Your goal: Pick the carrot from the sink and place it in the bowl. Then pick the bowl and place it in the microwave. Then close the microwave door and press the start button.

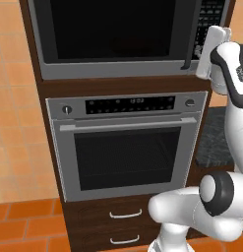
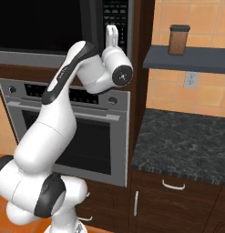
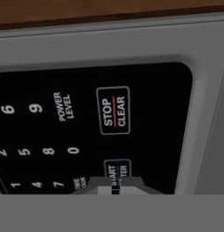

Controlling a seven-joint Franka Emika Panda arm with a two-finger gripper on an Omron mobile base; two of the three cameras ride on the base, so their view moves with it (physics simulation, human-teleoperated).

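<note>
Above the wall oven (image 1: 127,147), the microwave (image 1: 118,34) sits built into the dark wood cabinet: black box, steel-grey trim. Its door (image 1: 110,29) is dark glass, closed flush, with a long black vertical handle (image 1: 191,37) at its right edge. Right of that, the black keypad (image 3: 86,131) shows white digits and a STOP/CLEAR button (image 3: 113,111). My gripper (image 3: 114,186), fingers pinched nearly together, sits at the start button (image 3: 117,170).
</note>
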